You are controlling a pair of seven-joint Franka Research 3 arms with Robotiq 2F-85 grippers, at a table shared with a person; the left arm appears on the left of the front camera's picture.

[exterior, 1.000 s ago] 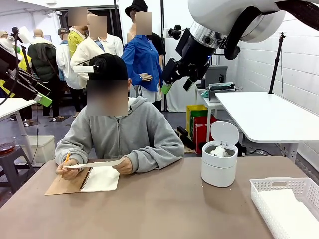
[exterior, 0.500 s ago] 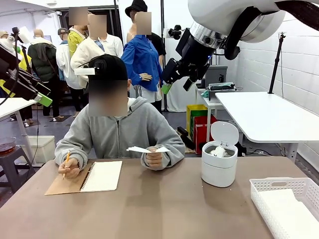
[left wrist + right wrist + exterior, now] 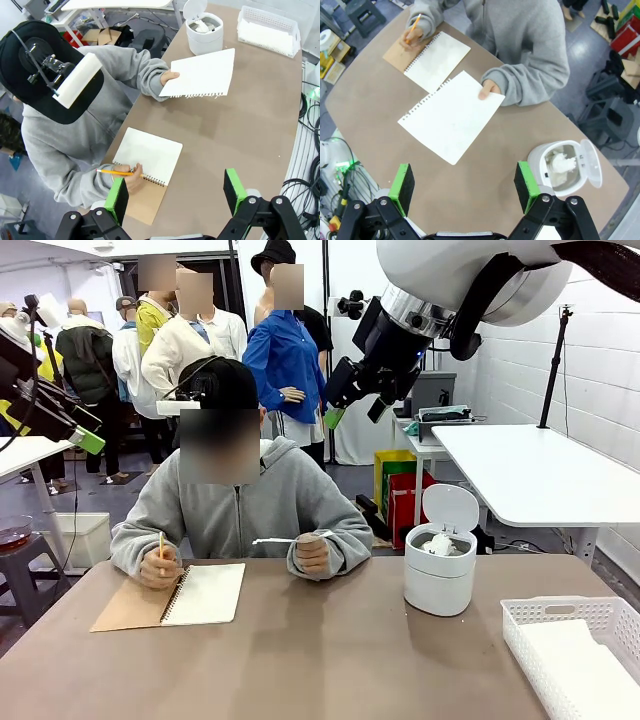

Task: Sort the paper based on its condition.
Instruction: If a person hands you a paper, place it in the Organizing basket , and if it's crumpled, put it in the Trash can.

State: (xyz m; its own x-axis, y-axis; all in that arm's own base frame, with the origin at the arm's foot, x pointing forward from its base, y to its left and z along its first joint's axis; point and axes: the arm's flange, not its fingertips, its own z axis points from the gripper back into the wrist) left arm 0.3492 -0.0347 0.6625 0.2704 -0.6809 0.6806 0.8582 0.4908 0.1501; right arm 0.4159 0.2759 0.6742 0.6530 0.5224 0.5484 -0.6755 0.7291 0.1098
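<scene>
Both the left gripper (image 3: 174, 177) and the right gripper (image 3: 463, 169) hang high, fingers wide apart, holding nothing. Near right, a white basket (image 3: 560, 615) sits at the table (image 3: 330, 670) edge. The middle is bare. Farther, a notebook (image 3: 205, 592) lies left, a bin (image 3: 440, 580) right. Between them a person's hand (image 3: 312, 555) grips the paper (image 3: 452, 117) flat above the table, long way near to far, torn edge facing left.

The paper (image 3: 451, 116) is white, notebook cover (image 3: 125, 610) brown, pencil (image 3: 114, 172) yellow, hoodie (image 3: 255, 505) grey, lattice basket (image 3: 565, 606) white.
</scene>
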